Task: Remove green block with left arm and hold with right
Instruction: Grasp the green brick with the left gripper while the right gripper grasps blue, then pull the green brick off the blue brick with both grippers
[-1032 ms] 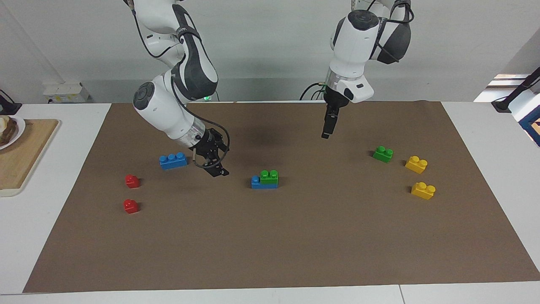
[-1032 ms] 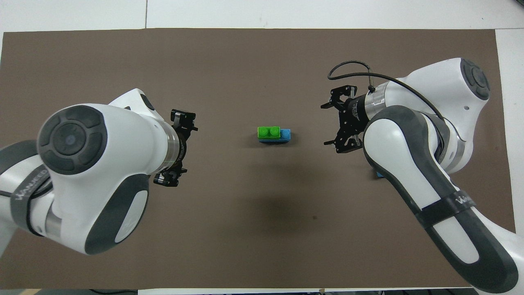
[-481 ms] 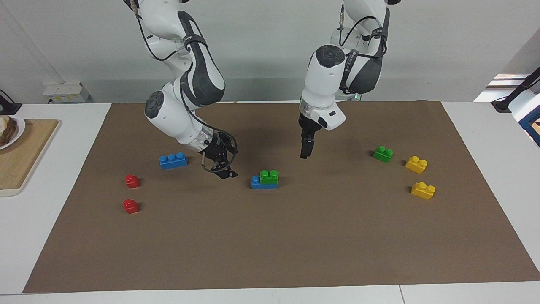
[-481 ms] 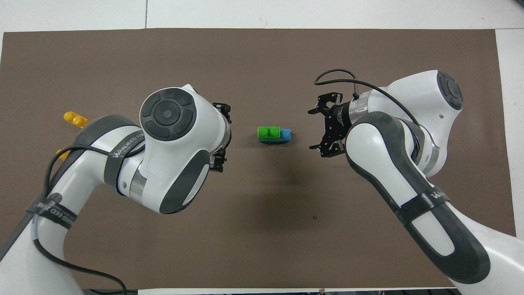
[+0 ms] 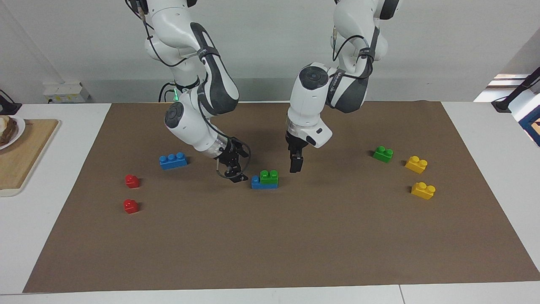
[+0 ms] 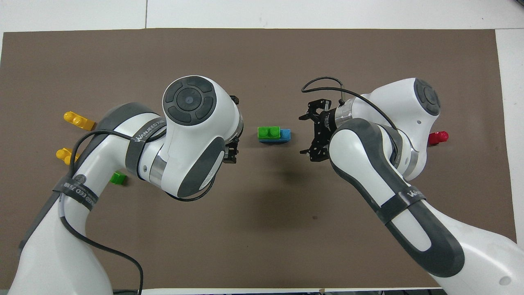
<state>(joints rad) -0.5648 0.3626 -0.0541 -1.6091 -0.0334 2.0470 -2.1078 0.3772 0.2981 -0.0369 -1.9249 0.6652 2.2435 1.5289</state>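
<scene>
Both arms reach low and inward, the left claw [image 5: 295,164] pointing down, the right claw [image 5: 236,175] spread and tilted.

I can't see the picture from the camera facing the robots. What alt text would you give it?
Two white robot arms reach down on either side of a green block stacked on a blue block in the middle of a brown mat; the left gripper and right gripper touch nothing. Loose red, blue, green and yellow blocks lie toward both ends.

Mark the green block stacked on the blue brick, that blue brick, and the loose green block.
stacked green block [image 5: 269,176]: facing view, front face under its studs.
blue brick [image 5: 255,182]: facing view, its uncovered end.
loose green block [image 5: 383,154]: facing view, its middle, toward the left arm's end.
</scene>
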